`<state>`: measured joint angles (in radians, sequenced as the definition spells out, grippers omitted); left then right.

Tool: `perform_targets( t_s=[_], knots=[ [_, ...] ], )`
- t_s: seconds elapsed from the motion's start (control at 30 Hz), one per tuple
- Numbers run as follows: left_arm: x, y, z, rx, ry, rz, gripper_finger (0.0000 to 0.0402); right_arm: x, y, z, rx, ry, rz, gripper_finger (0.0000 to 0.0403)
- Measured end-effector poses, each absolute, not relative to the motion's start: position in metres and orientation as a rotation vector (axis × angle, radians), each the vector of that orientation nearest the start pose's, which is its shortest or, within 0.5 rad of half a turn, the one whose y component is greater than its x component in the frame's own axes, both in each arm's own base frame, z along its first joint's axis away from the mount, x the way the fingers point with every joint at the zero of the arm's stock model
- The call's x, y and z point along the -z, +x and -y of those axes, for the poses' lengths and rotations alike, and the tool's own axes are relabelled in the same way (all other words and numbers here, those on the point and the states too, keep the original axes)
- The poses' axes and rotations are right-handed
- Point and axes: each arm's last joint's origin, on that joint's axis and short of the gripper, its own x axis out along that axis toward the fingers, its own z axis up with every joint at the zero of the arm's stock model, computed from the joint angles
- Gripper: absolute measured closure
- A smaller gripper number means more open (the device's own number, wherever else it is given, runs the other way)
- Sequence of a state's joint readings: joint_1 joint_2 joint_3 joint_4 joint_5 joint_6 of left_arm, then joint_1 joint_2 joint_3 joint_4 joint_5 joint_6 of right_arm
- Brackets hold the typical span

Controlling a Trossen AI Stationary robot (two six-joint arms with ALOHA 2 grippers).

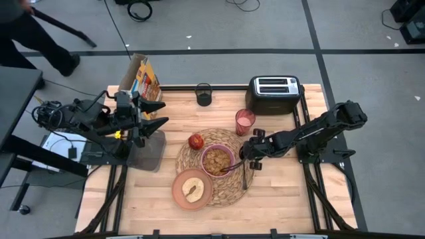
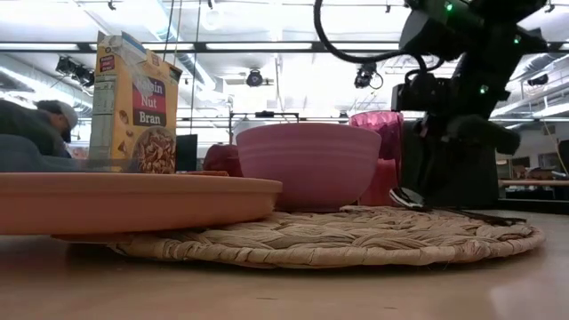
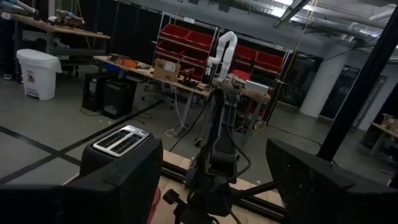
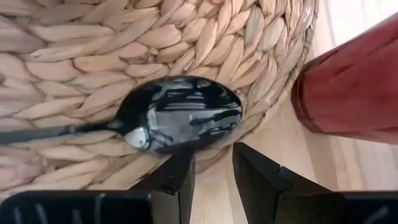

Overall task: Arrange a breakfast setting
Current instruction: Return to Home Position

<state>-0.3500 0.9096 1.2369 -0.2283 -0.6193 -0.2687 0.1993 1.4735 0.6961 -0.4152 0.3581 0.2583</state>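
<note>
The woven placemat (image 1: 229, 192) lies mid-table. On it stand the pink bowl (image 1: 218, 160) with cereal and the small red apple (image 1: 196, 141). The salmon plate (image 1: 179, 180) overlaps the mat's near left edge and carries the toast slice (image 1: 193, 190). The pink cup (image 1: 244, 122) stands on the wood at the mat's far right. The metal spoon (image 4: 180, 115) lies on the mat right of the bowl, its bowl end near the mat's edge. My right gripper (image 4: 213, 168) slants down just beside that end, open by a narrow gap with nothing in it. My left gripper (image 1: 158, 114) is raised at the left, open. My right gripper's one fingertip (image 4: 181, 163) stands at the rim of the spoon's bowl end (image 4: 186, 144); whether it touches the spoon I cannot tell. The spoon lies flat on the placemat, handle pointing away from the cup.
A black toaster (image 1: 274, 93) stands at the far right, and a dark cup (image 1: 203, 94) at the far edge. A cereal box (image 1: 143, 79) is at the far left. Bare wood shows along the table's near edge.
</note>
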Motion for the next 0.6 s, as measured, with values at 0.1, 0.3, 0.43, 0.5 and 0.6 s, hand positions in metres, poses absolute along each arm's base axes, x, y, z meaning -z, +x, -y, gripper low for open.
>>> perform_targets(
  t_s=[0.1, 0.3, 0.43, 0.5, 0.6],
  knots=[
    [-0.456, 0.157, 0.040, -0.256, -0.313, 0.124, 0.0109, -0.158, 0.244, -0.039, 0.286, -0.100, -1.123, 0.0288],
    [-0.456, 0.157, 0.040, -0.255, -0.325, 0.121, 0.0109, -0.173, 0.238, -0.049, 0.173, -0.082, -1.111, 0.0288],
    [-0.453, 0.160, 0.043, -0.241, -0.346, 0.094, 0.0109, -0.186, 0.231, -0.064, 0.106, -0.001, -1.058, 0.0288],
    [-0.450, 0.162, 0.047, -0.226, -0.344, 0.073, 0.0109, -0.197, 0.226, -0.067, 0.110, 0.081, -0.999, 0.0289],
    [-0.449, 0.163, 0.052, -0.178, -0.338, 0.060, 0.0118, -0.222, 0.220, -0.069, 0.052, 0.220, -0.856, 0.0297]
  ],
)
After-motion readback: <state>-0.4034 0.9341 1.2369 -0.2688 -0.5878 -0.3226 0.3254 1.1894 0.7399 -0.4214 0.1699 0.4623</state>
